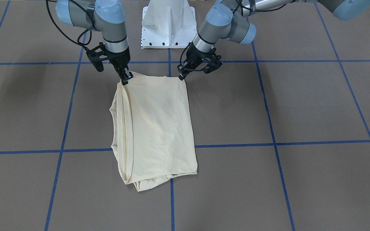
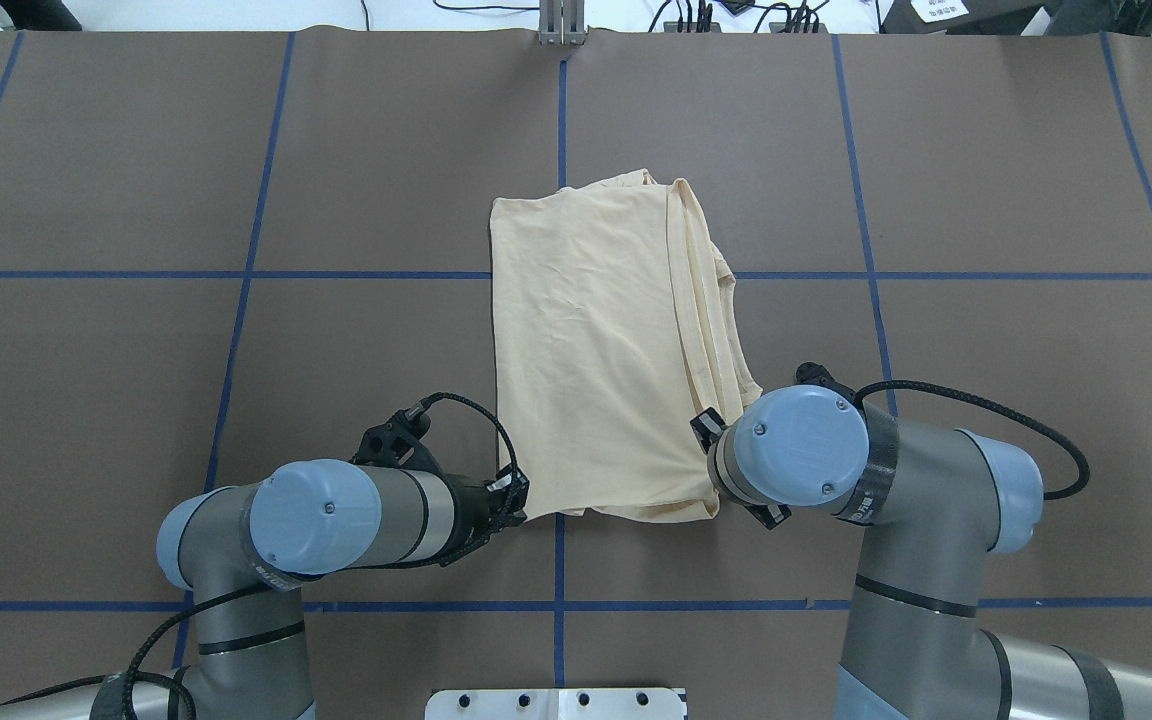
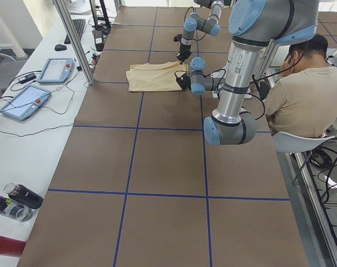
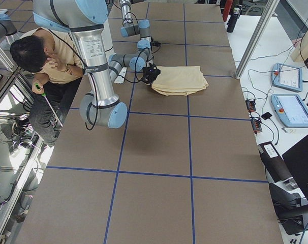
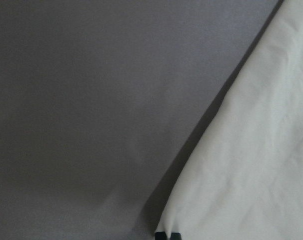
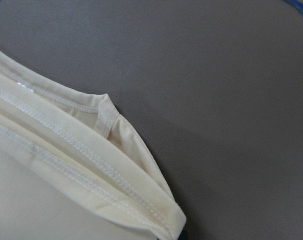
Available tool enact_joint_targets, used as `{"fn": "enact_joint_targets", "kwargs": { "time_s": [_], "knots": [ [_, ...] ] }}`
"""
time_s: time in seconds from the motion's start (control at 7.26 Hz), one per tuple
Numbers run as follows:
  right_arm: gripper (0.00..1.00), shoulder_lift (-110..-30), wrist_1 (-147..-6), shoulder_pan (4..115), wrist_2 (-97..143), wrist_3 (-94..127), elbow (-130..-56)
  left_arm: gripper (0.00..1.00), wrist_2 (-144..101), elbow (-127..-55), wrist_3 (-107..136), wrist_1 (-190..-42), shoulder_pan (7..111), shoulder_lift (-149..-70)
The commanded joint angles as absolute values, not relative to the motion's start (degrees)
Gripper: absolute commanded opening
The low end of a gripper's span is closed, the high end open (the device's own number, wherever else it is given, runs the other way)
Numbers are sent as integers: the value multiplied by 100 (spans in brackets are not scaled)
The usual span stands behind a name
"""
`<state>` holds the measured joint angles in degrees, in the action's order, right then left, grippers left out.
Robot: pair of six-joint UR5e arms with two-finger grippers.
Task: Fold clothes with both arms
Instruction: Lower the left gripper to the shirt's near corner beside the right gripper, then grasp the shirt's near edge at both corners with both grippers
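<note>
From overhead, the left gripper [image 2: 516, 497] has jaws clenched on the 7 o'clock corner of the folded T-shirt [image 2: 596, 350]; the right gripper [image 1: 125, 78] pinches the hem corner at 5 o'clock. The shirt lies at the centre of the bench [image 2: 136, 400], running toward 12 o'clock; thin, limp and light, it would likely sag unless carried by both corners

Overhead view hides the right gripper [image 1: 126, 77] under its own wrist cap [image 2: 804, 445], and the right wrist view cuts the T-shirt [image 6: 66, 170] off at its left and bottom edges — you only get stacked hems. Left wrist view crops the left gripper [image 1: 181, 76] to a dark sliver of fingertips [image 5: 167, 235] at the bottom edge, so you can't read the jaw gap there. In both side views the grippers are too small to judge.
</note>
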<state>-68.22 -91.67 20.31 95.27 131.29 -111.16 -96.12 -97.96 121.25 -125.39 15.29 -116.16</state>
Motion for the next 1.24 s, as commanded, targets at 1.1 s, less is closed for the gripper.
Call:
{"fn": "enact_joint_targets", "kwargs": {
  "time_s": [1.1],
  "knots": [
    [0, -6050, -9176, 3697, 11478, 13485, -10683, 0, -10134, -10913, 11523, -11364, 2845, -11844]
  ]
}}
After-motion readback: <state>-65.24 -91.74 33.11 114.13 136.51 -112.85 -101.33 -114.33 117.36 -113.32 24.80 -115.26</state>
